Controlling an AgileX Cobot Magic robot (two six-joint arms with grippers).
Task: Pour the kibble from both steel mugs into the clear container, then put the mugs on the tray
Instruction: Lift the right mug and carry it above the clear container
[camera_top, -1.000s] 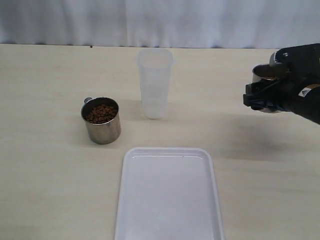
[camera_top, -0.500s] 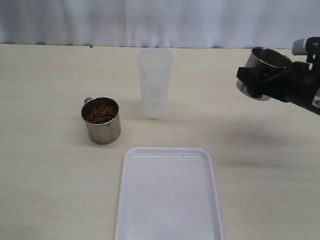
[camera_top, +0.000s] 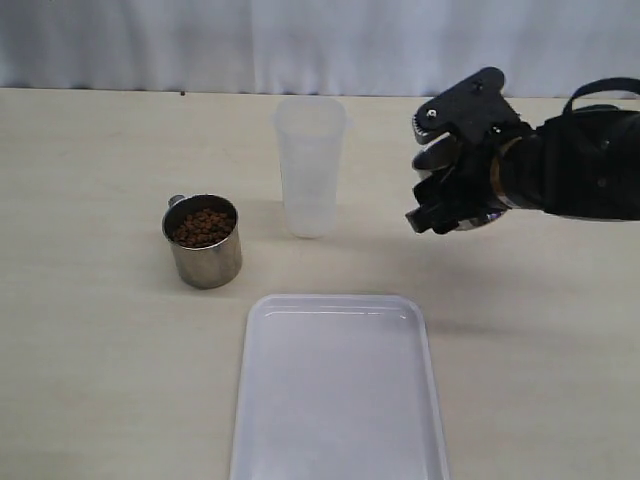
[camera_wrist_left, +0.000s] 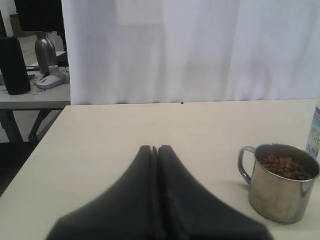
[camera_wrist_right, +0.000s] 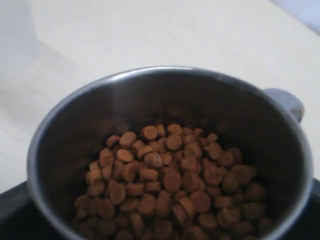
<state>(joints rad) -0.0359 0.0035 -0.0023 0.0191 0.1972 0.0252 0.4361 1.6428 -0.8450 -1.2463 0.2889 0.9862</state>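
Moved leftward since a moment ago, the right gripper (camera_top: 450, 172) hangs near the clear container (camera_top: 310, 170), its fingers clamped around a steel mug (camera_wrist_right: 165, 97) of kibble (camera_wrist_right: 165, 190).
Fingers of the left gripper (camera_wrist_left: 155, 148) are pressed together, holding nothing. Farther out, the second steel mug (camera_top: 203, 255), also holding kibble, stands on the table (camera_top: 90, 350) left of the container, and the white tray (camera_top: 340, 400) lies in front of both.
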